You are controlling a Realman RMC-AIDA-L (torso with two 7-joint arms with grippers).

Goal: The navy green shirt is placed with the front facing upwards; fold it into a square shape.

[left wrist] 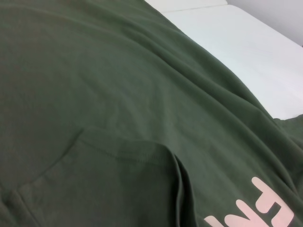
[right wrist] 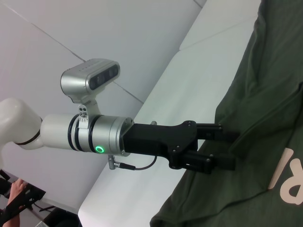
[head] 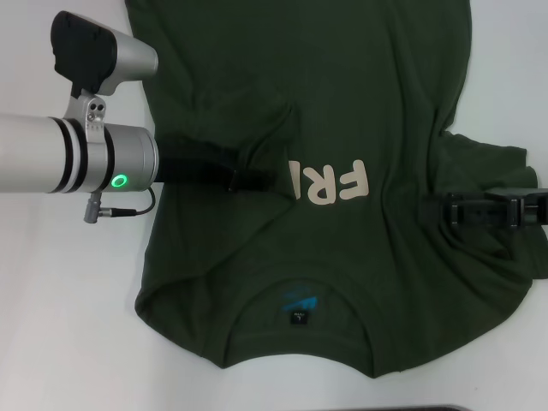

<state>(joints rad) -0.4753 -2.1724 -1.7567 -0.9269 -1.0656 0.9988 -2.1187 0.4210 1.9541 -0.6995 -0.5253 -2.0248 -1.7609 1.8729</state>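
Black fingers of the left gripper (head: 257,178) reach in from the robot's left and lie over the navy green shirt (head: 360,103), their tips at a fold of cloth just left of the cream lettering (head: 328,181). From the right wrist view the left gripper (right wrist: 227,149) shows two fingers (right wrist: 215,163) with shirt fabric bunched at their ends; they look closed on the left sleeve (left wrist: 118,189), which is folded inward over the chest, though the contact itself is partly hidden by cloth. Silver wrist housing (head: 107,163) behind it shows a lit green ring (head: 120,181), with a camera pod (head: 98,53) mounted above.

Right gripper (head: 445,210) enters from the robot's right edge, low over the right sleeve (head: 497,171). Its fingertips are dark against dark fabric; cannot tell whether they are spread or pressed together, nor whether they hold cloth.

Shirt lies front up on the white table (head: 51,325), collar (head: 295,321) toward the robot and hem away, running out of the head view's far edge. Teal print (head: 300,300) and a small black neck tag (head: 298,318) sit inside the neckline. Lettering reads upside down from the head camera, only "FR" plus part of a further letter exposed; the rest is covered by the folded sleeve. Right sleeve is rumpled and spread outward on the table. Left wrist view shows olive fabric with the sleeve hem seam and a corner of lettering (left wrist: 258,213).
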